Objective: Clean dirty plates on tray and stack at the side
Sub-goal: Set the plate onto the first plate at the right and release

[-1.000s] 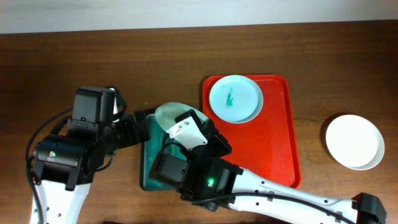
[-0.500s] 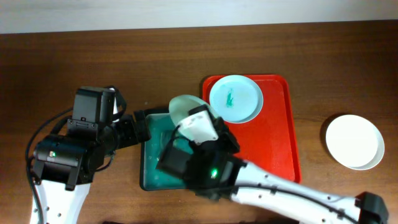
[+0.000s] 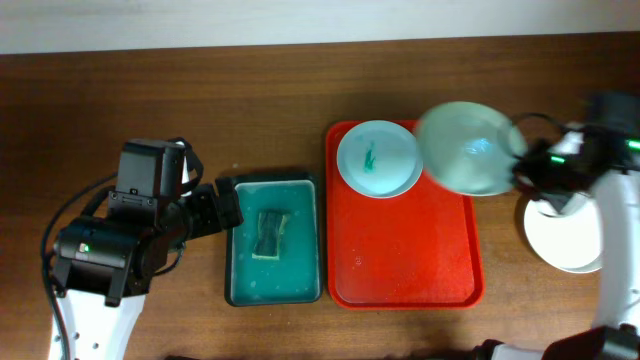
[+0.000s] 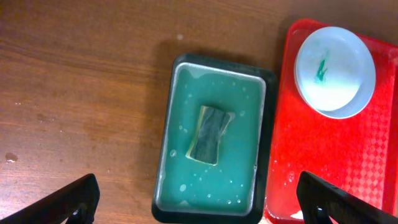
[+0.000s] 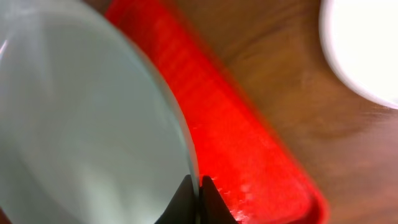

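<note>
Where the left arm crouches folded, well left of the tray [image 3: 400, 260], the left gripper [image 3: 226, 205] hangs by the teal basin [image 3: 245, 272], fingers [image 4: 74, 202] spread wide, holding nothing. One sponge [image 3: 268, 235] lies in that basin, just left of the tray. Three plates show: a smeared plate [image 3: 378, 158] on the tray's far end, a raised plate [image 3: 465, 148] over the tray's far right corner, a plain plate [image 3: 570, 228] on the table [image 3: 120, 90] right of the tray. The right arm reaches in from that side, right gripper [image 5: 198, 194] pinched tight on the raised plate's rim.

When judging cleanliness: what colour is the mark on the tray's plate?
Smear is teal-green; best in left wrist view.
</note>
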Controlling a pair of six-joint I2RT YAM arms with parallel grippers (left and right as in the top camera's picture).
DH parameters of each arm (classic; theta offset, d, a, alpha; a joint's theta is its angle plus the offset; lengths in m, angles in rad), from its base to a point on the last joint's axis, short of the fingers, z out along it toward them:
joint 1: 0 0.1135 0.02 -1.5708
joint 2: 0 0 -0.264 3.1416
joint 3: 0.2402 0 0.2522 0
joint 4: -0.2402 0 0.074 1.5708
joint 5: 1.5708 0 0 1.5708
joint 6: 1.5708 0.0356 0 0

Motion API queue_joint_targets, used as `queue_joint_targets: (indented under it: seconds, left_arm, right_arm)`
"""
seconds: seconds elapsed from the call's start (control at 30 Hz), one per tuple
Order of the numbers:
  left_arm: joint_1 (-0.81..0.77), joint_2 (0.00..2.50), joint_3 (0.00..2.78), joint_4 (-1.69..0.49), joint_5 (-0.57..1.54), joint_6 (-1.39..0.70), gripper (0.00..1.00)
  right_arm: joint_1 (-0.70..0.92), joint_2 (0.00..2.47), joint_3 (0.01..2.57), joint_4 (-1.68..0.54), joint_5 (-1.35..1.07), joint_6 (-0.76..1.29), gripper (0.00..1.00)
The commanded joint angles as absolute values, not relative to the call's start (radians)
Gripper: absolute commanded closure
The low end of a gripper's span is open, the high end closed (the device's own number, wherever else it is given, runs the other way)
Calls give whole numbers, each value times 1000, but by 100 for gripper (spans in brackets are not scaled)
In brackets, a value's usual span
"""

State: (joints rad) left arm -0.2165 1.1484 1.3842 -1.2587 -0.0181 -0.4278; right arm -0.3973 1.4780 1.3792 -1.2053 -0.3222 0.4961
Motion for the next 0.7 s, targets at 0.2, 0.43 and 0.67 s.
queue_joint_targets:
  seconds: [0.2,0.43,0.67]
  left_arm:
    - [-213,1146,1396,-1259,-22,-422,1]
    - [-213,1146,1396,-1259,-22,-422,1]
    - [-213,1146,1396,-1259,-22,-422,0]
  right_arm:
    - [-991,1495,1174,-1042,-167,477,96]
    - [-989,1546,990,-860,-101,480,94]
    - [-888,1346,996,-1007,-561,210,61]
